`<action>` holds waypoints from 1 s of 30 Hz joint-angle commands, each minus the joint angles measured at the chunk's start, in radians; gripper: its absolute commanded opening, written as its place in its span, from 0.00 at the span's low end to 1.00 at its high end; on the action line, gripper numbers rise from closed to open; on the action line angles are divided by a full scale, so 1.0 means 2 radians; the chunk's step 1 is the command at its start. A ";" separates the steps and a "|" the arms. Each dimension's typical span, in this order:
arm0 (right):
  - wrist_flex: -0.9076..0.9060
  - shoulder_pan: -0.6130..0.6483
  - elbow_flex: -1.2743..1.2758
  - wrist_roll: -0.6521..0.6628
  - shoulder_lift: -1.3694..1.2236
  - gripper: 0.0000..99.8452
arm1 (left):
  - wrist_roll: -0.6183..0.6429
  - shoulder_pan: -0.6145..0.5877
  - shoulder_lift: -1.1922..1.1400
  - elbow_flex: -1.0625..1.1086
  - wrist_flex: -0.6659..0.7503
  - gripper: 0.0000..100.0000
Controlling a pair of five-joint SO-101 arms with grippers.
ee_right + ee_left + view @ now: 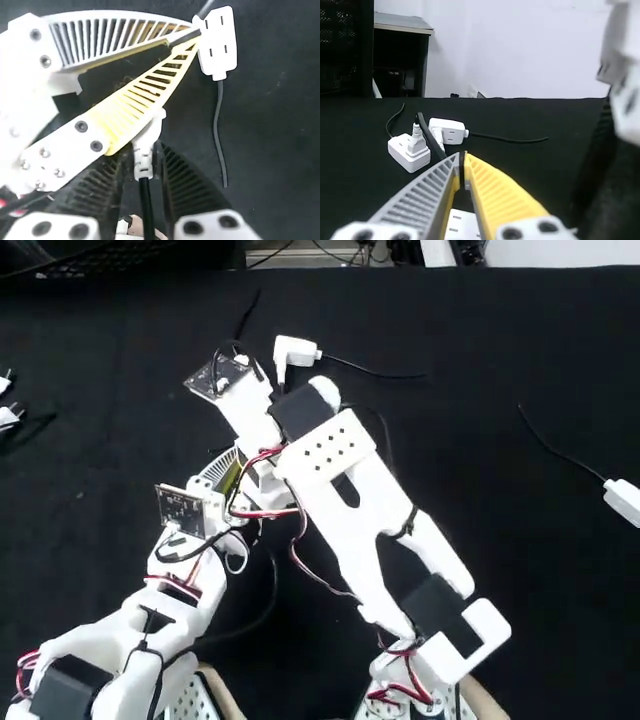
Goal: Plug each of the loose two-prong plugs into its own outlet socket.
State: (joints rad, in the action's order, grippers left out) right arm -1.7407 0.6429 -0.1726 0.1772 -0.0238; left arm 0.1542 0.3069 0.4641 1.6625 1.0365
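Left wrist view: the black cable [432, 140] vanishes between the closed fingers of the left gripper [461, 161]; a white arm part [622, 75] at the edge is blurred. Right wrist view: the plug [144, 162], clamped in the right gripper [144, 150], hides its prongs behind a yellow finger [150, 95]. High view: the right arm [340, 470] covers both grippers' tips; a white block [622, 498] is edge-cut — plug or socket, undeterminable.

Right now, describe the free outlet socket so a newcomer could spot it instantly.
On the black table, look below the left gripper's fingers, nearer than the two white blocks that sit side by side. The free outlet socket shows empty slots; those two blocks already hold plugs.
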 commanded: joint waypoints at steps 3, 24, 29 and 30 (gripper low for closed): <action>-0.006 0.015 -0.014 -0.021 0.073 0.01 | 0.000 0.003 0.002 0.010 -0.002 0.03; 0.033 -0.046 0.000 -0.064 0.049 0.01 | -0.002 -0.110 0.007 0.008 -0.030 0.03; 0.029 -0.048 -0.053 -0.088 -0.036 0.01 | -0.003 -0.155 0.002 0.010 -0.034 0.03; 0.028 -0.048 -0.067 -0.093 -0.057 0.01 | -0.002 -0.163 0.002 0.010 -0.034 0.03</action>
State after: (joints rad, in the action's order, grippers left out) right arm -1.6824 0.5600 -0.2048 0.0176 -0.0683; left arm 0.1542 0.0445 0.4641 1.6640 0.9720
